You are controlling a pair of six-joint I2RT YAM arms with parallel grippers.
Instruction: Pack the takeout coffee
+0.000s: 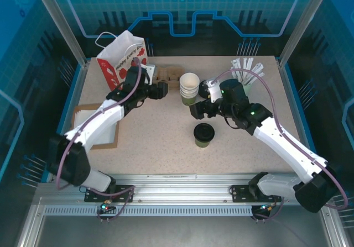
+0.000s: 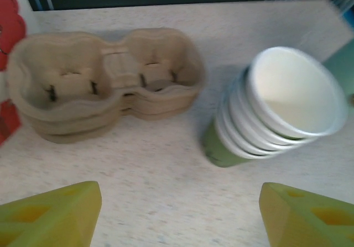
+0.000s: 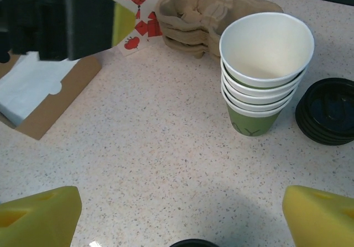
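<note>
Olive-green paper takeout coffee with a round black lid stands free mid-table, near the right gripper, whose jaws are apart. The left gripper, jaws apart too, faces the stacked brown pulp cup carriers; it should probably pinch only the top carrier's rim.

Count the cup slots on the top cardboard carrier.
2: the left slot and the right slot of the cardboard carrier, side by side. Carriers stacked beneath may hide more.
</note>
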